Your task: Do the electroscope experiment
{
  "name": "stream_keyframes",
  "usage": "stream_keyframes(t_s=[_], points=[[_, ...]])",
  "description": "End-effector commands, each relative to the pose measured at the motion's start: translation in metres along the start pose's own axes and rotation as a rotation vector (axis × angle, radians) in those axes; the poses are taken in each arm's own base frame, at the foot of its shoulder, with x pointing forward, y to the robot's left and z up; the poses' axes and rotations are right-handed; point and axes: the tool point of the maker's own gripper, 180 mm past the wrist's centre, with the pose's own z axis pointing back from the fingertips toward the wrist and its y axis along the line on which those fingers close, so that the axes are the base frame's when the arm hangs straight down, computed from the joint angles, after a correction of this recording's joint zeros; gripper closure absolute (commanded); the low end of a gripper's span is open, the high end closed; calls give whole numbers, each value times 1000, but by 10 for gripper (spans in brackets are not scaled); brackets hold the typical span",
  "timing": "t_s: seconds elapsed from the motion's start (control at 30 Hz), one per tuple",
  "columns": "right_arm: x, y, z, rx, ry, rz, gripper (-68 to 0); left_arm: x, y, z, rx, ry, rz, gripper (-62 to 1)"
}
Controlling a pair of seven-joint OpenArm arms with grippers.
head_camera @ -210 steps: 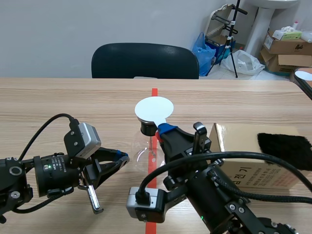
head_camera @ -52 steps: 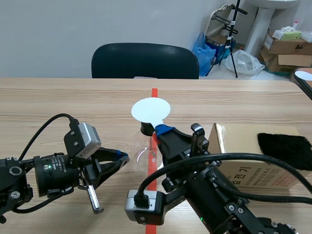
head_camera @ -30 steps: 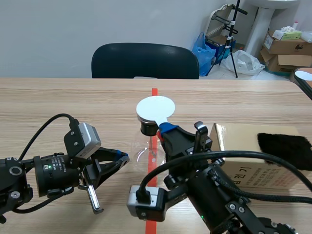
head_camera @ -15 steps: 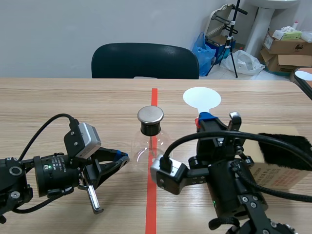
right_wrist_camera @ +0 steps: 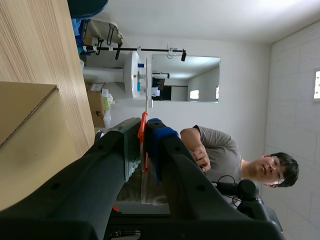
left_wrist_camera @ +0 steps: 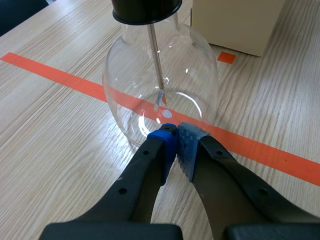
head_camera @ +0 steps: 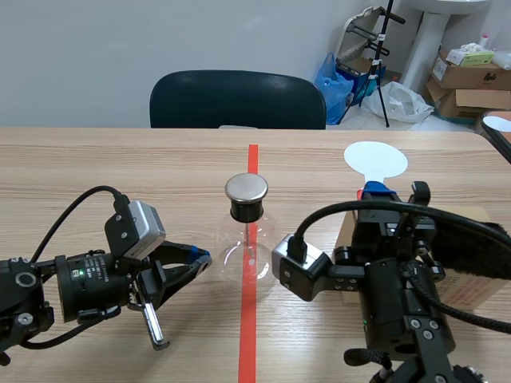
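Here, the glass flask (head_camera: 246,249) stands on the tabletop (head_camera: 120,167). The left tool (head_camera: 201,257), clenched on nothing, sits just beside the flask; right of the flask, the right tool (head_camera: 382,191) grips a white disc (head_camera: 375,159) by its stem, held upright.

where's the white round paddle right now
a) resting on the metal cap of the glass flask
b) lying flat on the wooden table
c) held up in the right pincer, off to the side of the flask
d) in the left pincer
c: the white round paddle stands up out of the right pincer, well to the side of the clear glass flask, whose round metal cap is bare.
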Motion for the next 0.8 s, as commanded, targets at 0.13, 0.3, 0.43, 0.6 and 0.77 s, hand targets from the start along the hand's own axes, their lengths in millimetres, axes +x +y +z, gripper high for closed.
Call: stream_keyframes(t_s=[0.13, 0.3, 0.43, 0.6, 0.77], points=[[8, -8, -5, -32, -48, -4, -10, 14, 4, -3, 9, -49, -4, -26], [26, -8, -3, -32, -151, -3, -10, 14, 4, -3, 9, -49, -4, -26], [43, -8, 0, -32, -247, -1, -10, 14, 4, -3, 9, -49, -4, -26], [64, -8, 7, -32, -367, 1, -10, 14, 4, -3, 9, -49, -4, -26], [80, -8, 14, -32, -464, 3, -10, 14, 4, -3, 9, -49, -4, -26]])
